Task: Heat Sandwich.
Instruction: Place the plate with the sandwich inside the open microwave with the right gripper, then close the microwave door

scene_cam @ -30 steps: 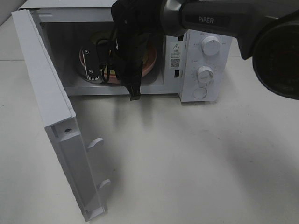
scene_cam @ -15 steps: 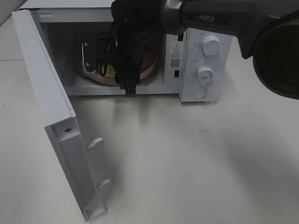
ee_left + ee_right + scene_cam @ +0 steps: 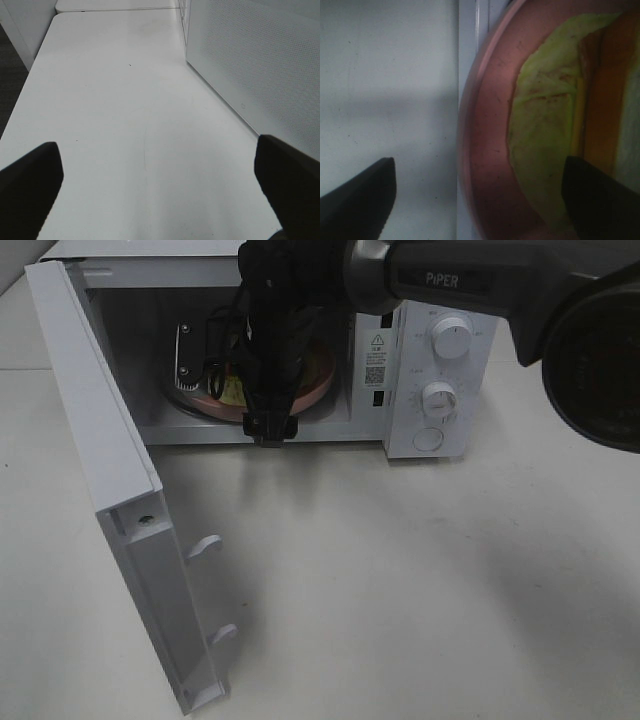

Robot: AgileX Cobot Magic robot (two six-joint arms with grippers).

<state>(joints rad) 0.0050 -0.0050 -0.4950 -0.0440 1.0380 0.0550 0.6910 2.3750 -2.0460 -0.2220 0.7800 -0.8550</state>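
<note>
Sandwich (image 3: 545, 125) lies on pink plate (image 3: 485, 150) inside microwave (image 3: 405, 410), positioned for heating. Right tool (image 3: 480, 200) over plate rim, jaws spread wide, gripping nothing. Door (image 3: 100, 440) swung open for arm access. Left tool (image 3: 159, 192) open, empty, clear over tabletop (image 3: 125, 100) beside microwave.

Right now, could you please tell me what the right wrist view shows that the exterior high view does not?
Only the right wrist view: the sandwich up close, with its rough green surface and an orange layer, and the right gripper with its jaws wide apart. Only the exterior high view: the microwave, its open door, two knobs and the right arm reaching inside. Both: the pink plate carrying the sandwich.
</note>
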